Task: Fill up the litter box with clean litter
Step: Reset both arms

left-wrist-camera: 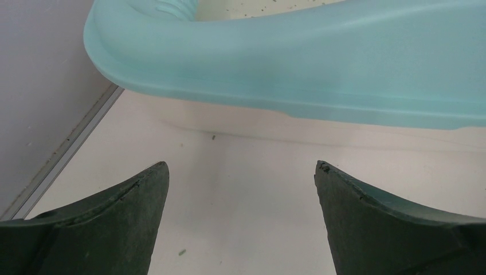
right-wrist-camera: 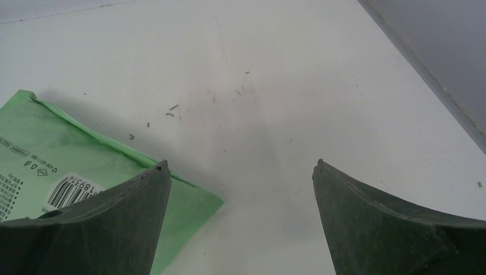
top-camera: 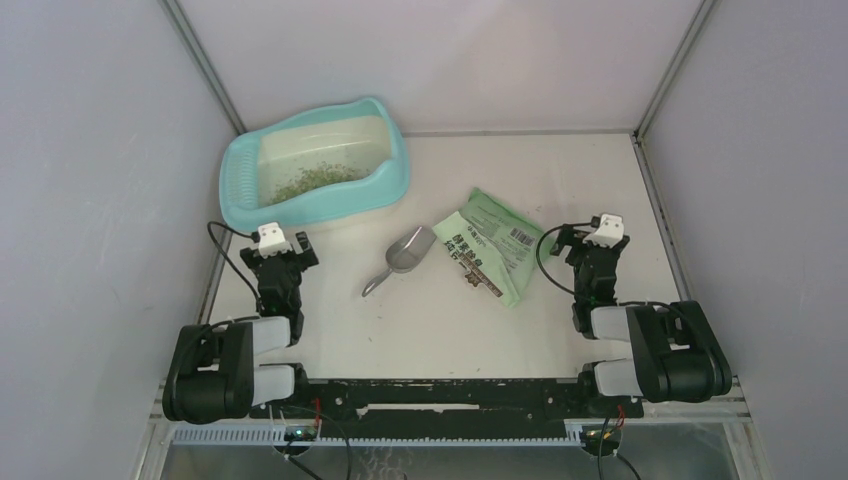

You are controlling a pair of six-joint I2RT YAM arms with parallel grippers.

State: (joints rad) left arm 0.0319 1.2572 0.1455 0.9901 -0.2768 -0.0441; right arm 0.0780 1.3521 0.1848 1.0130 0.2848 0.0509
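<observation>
With the left gripper (left-wrist-camera: 240, 172) and right gripper (right-wrist-camera: 240, 169) wide open and empty, only a thin patch of litter (top-camera: 318, 180) lies in the box (top-camera: 398, 172) just ahead of the left gripper, so most filling appears outstanding; the box's long axis runs crosswise to that gripper, slotted end leftward.
</observation>
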